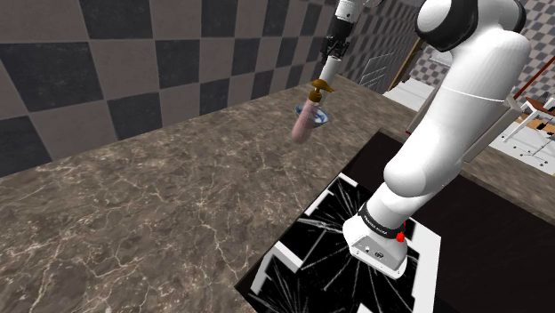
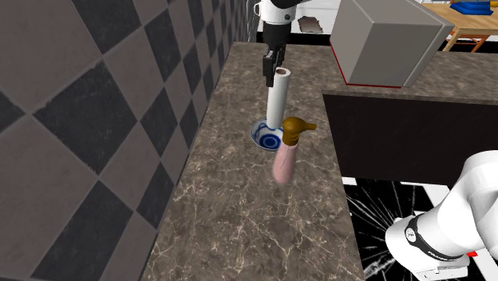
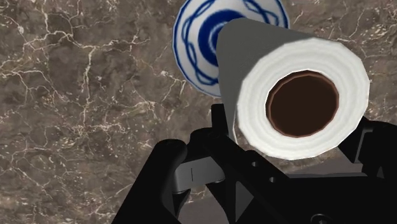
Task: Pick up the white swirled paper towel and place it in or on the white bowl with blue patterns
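shoulder view: the gripper (image 1: 335, 46) hangs above the bowl (image 1: 324, 116), closed on the upper end of a white paper towel roll (image 1: 328, 69). the roll stands upright, its lower end pointing down at the bowl. a pink pump bottle (image 1: 307, 120) with a brown pump head stands just in front of the bowl and covers most of it, so that a blue-patterned sliver of rim remains visible. the bowl rests on a brown marbled counter (image 1: 178, 196), close to the checkered wall (image 1: 107, 62).

second exterior view: the gripper (image 2: 271, 62) clasps the roll (image 2: 277, 100) near its top, directly above the bowl (image 2: 262, 136). the lower end of the roll reaches the bowl's rim line; whether it touches the bowl cannot be told. the visible part of the bowl's inside shows blue rings on white and no other contents. the pump bottle (image 2: 284, 164) stands just beside the bowl, leaning slightly. a grey box (image 2: 383, 36) sits well apart from the bowl, farther along the counter.

wrist view: the black fingers sit on either side of the roll (image 3: 299, 95), whose brown core faces the camera. the far end of the roll overlaps the bowl (image 3: 194, 44) beyond it.
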`<state>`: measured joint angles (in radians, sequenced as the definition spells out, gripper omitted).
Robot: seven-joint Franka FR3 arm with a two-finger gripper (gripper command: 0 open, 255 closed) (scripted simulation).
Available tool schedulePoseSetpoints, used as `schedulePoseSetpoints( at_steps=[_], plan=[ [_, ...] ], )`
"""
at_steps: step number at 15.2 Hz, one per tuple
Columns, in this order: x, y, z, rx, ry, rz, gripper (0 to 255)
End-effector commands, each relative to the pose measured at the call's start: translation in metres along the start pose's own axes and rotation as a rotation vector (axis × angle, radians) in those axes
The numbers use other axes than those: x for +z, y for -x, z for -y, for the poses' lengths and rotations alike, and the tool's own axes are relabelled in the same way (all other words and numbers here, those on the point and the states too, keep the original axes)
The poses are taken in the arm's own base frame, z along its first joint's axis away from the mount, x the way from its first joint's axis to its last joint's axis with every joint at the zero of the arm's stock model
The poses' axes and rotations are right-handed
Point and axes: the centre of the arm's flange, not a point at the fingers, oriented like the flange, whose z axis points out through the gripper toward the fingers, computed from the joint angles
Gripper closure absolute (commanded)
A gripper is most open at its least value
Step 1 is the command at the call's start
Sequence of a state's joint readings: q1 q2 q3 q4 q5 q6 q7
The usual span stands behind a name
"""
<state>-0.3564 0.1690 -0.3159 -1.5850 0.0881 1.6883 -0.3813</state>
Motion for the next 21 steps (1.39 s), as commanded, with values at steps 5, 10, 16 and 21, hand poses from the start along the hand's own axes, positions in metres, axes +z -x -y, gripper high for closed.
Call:
schedulePoseSetpoints(
  at_steps=[5,10,16,21],
  plan=[
    [0.032,-0.001,-0.003,0.000,0.000,-0.001,255],
    [0.049,-0.002,-0.004,0.000,0.000,-0.001,255],
    [0.049,-0.002,-0.004,0.000,0.000,-0.001,255],
    [0.049,-0.002,-0.004,0.000,0.000,-0.001,0]
  ],
)
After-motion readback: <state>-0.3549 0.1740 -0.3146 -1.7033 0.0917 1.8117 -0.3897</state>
